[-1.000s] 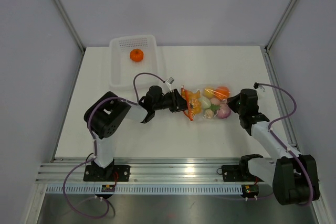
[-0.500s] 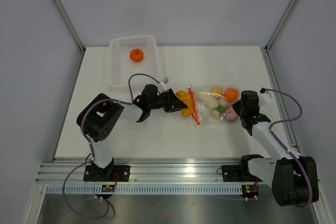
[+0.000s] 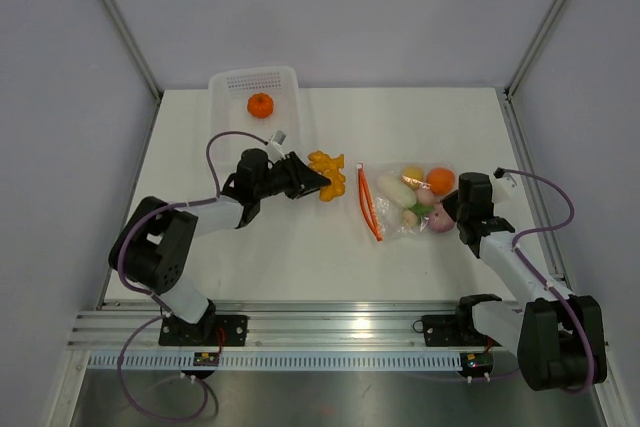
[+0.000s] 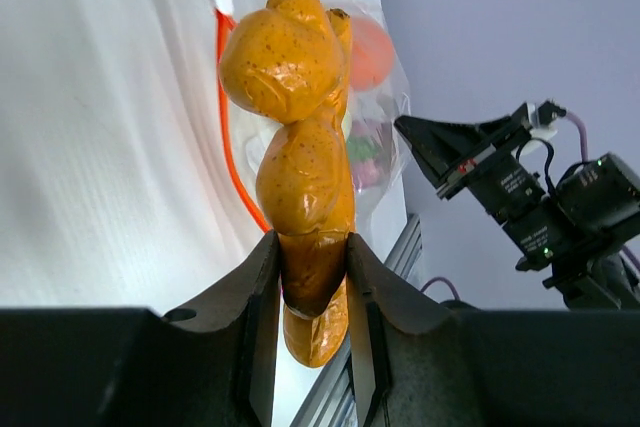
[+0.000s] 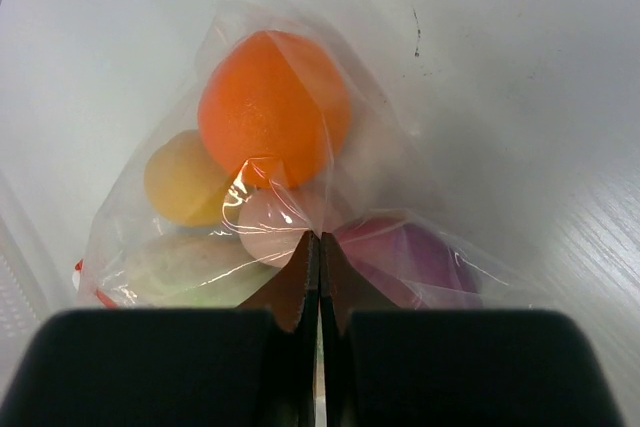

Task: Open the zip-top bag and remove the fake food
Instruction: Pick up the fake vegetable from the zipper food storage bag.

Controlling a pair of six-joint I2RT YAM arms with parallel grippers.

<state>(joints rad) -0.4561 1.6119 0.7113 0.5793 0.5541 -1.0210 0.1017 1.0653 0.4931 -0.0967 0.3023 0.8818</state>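
The left gripper point(image 4: 312, 277) is clamped on the lower end of a lumpy orange fake food piece point(image 4: 300, 117), clear of the zip-top bag point(image 3: 390, 217) lying beyond its fingertips. The right gripper point(image 5: 318, 267) pinches that bag's far end, fingers together on plastic. Held so low, the piece may slip and drop, and the thin plastic may pull free.

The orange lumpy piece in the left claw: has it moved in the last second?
Yes. The left gripper has pulled the orange lumpy piece out of the zip-top bag, leftward and closer to the white basket.
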